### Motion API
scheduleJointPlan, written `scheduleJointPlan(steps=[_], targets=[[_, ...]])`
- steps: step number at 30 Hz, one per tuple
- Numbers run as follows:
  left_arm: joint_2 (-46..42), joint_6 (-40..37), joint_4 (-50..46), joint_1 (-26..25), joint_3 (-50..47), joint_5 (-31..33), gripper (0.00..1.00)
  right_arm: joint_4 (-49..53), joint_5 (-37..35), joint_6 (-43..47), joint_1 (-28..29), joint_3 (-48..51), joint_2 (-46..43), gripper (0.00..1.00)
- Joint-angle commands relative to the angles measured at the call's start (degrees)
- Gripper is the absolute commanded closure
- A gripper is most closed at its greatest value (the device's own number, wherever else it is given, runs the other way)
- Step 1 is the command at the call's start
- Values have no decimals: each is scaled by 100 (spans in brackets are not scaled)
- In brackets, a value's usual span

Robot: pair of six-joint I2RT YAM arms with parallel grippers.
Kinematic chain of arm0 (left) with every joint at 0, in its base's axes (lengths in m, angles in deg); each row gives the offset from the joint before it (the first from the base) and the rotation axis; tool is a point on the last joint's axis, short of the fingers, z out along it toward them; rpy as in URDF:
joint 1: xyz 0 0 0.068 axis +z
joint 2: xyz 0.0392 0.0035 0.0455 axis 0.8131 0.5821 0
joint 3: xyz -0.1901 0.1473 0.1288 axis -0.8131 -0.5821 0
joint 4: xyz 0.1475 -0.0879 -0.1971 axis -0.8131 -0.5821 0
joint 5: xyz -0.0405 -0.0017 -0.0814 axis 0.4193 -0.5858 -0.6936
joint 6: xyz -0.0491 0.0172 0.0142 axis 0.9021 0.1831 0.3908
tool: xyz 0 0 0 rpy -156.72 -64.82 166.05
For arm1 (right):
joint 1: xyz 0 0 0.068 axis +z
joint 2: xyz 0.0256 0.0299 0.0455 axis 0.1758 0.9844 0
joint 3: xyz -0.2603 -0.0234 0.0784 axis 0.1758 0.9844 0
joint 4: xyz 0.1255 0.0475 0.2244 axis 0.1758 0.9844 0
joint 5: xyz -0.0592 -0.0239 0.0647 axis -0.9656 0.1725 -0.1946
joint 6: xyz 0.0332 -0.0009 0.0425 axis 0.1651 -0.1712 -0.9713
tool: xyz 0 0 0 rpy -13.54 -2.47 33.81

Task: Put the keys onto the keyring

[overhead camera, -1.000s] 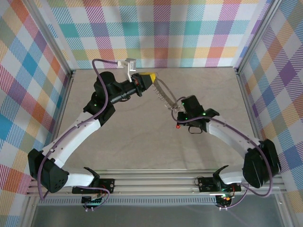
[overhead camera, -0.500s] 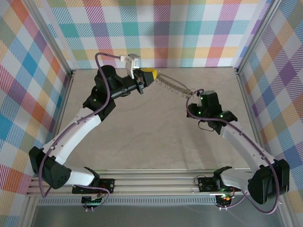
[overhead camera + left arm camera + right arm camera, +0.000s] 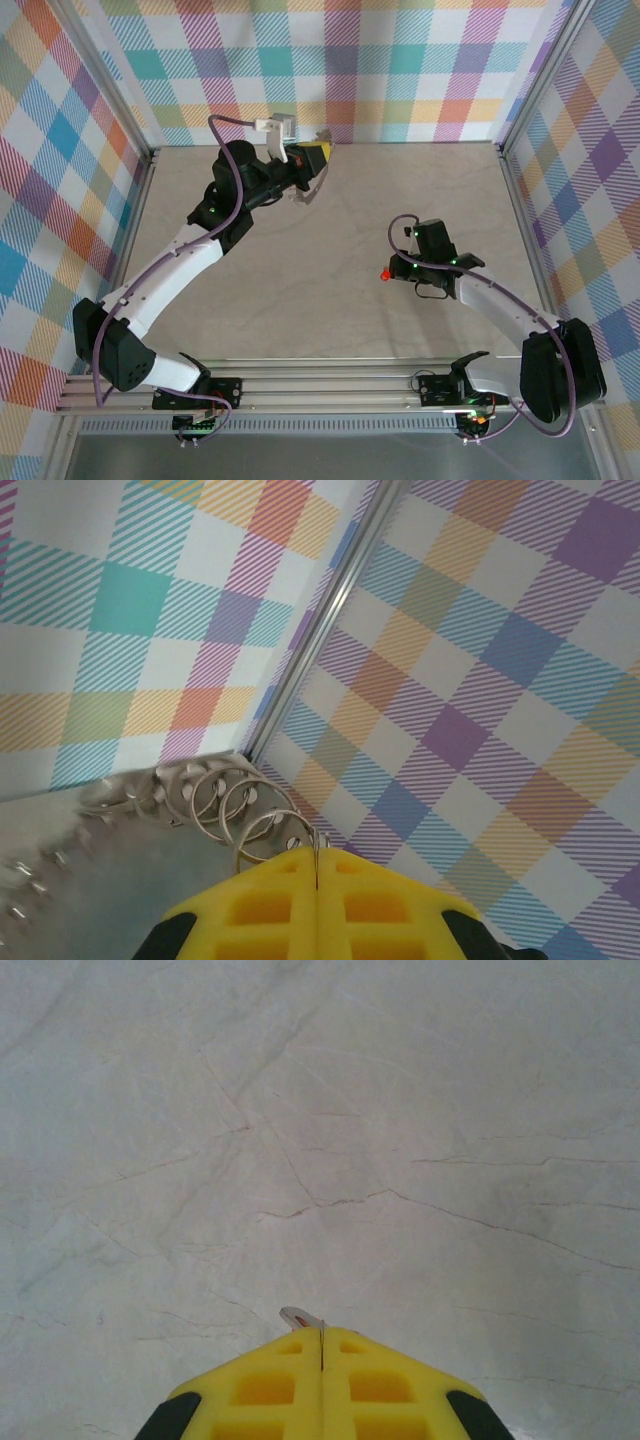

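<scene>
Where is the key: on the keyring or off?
Off. The right gripper pinches the key, well apart from the keyring held by the left gripper.

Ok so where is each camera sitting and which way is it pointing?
Top external: above and behind the robot, looking down at the table; left arm and right arm show.
Left wrist: facing the plaid wall corner past the left hand and keyring.
Right wrist: looking down at the table past the right hand and key.
Shared: top and right wrist both show the key.
</scene>
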Motion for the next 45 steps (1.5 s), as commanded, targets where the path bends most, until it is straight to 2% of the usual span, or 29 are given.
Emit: scheduleJointPlan(steps=[1,9,17,23,32,38,45], targets=[[-201,-159,333,-64,-12,-151,100,-242,131,-83,17,-73,-225,100],[-231,-617,108,-67,134,-836,100,-207,113,-121,-55,-723,-286,100],[-234,-1093,87,-78,285,-1245,100,-724,260,-629,-579,-1142,-808,100],[-166,-1499,323,-157,340,-1435,100,-1560,917,-765,-949,-1492,-1065,100],[-236,-2861,1009,-650,215,-1260,100,-2960,2255,-747,-989,-1730,-1087,100],[-335,-3990,1099,-1089,255,-1166,100,-3430,2574,-712,-998,-1586,-1259,100],[-386,-4449,1215,-1330,249,-1041,100,-3655,2635,-705,-1007,-1380,-1658,100]])
